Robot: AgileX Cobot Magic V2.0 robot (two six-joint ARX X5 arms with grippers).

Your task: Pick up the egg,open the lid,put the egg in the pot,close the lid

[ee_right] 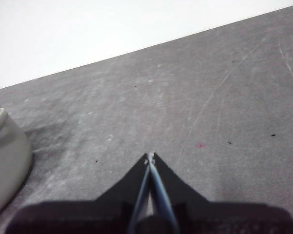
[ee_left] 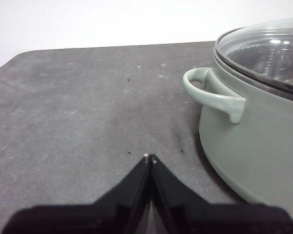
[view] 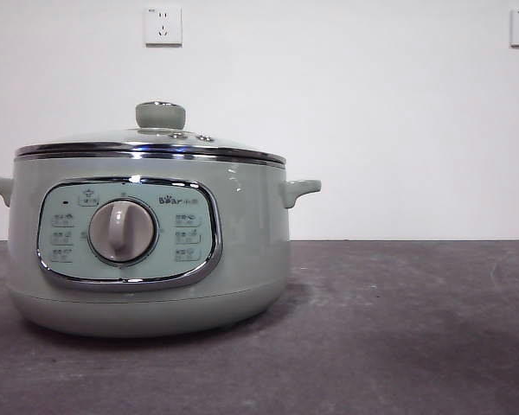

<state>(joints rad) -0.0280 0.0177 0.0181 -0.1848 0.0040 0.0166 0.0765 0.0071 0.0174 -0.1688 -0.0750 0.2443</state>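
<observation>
The pale sage-green pot stands at the left of the table in the front view, its dial panel facing the camera. The glass lid with its green knob rests shut on the pot. No egg shows in any view. My left gripper is shut and empty above the dark mat, beside the pot and its side handle. My right gripper is also shut and empty, over bare mat, with the pot's edge off to one side. Neither arm appears in the front view.
The dark grey mat stretches to the right of the pot. A white wall stands behind, with two sockets high up. The mat's far edge meets the white backdrop.
</observation>
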